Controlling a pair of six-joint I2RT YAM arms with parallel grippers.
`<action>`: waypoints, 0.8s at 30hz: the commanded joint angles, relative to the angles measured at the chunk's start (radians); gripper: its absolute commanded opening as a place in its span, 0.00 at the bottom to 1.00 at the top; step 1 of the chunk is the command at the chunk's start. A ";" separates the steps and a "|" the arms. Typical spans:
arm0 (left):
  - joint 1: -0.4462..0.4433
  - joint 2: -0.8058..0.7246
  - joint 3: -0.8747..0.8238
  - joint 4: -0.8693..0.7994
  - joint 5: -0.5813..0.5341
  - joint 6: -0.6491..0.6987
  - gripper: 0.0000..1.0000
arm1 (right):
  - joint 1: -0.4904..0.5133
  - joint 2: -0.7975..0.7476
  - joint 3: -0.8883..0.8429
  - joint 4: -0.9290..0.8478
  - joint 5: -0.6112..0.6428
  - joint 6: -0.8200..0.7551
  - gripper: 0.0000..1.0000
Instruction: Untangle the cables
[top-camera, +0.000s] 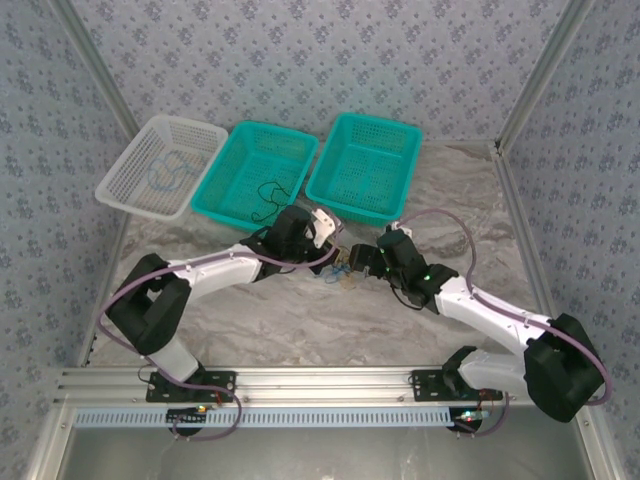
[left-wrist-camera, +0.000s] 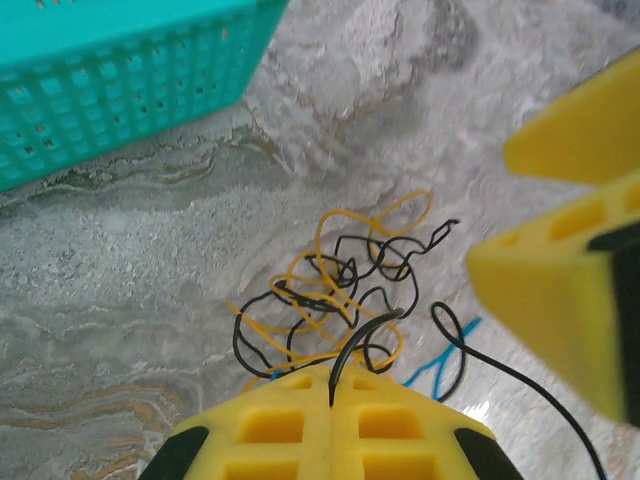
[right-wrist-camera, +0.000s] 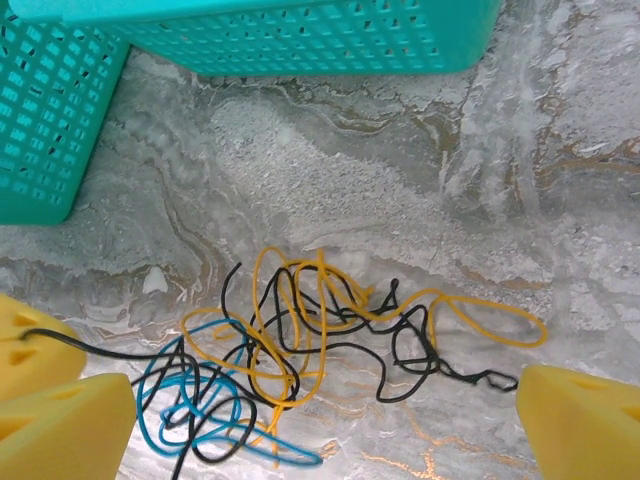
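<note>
Yellow, black and blue cables (top-camera: 341, 273) lie knotted on the table (top-camera: 300, 320), just on the near side of the right-hand teal basket (top-camera: 365, 165). The left gripper (top-camera: 337, 252) and right gripper (top-camera: 358, 262) meet over them.

Left wrist: the left gripper (left-wrist-camera: 331, 385) is closed, pinching one black strand — the cables (left-wrist-camera: 330, 290) spread from its tips toward the teal basket (left-wrist-camera: 120, 90).

Right wrist: the right gripper (right-wrist-camera: 325, 420) gapes wide and holds nothing, straddling the cables (right-wrist-camera: 300, 350) (their long axis runs finger to finger), with the teal basket (right-wrist-camera: 300, 40) beyond. No writing is readable.
</note>
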 joint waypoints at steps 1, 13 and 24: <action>0.008 -0.031 -0.016 0.076 0.021 -0.126 0.00 | -0.025 -0.001 0.006 0.042 -0.106 -0.018 1.00; 0.015 -0.050 -0.036 0.150 0.027 -0.295 0.00 | -0.099 0.018 -0.016 0.122 -0.276 -0.007 0.88; 0.015 -0.031 -0.060 0.245 0.048 -0.395 0.00 | -0.112 0.064 -0.007 0.155 -0.245 0.104 0.75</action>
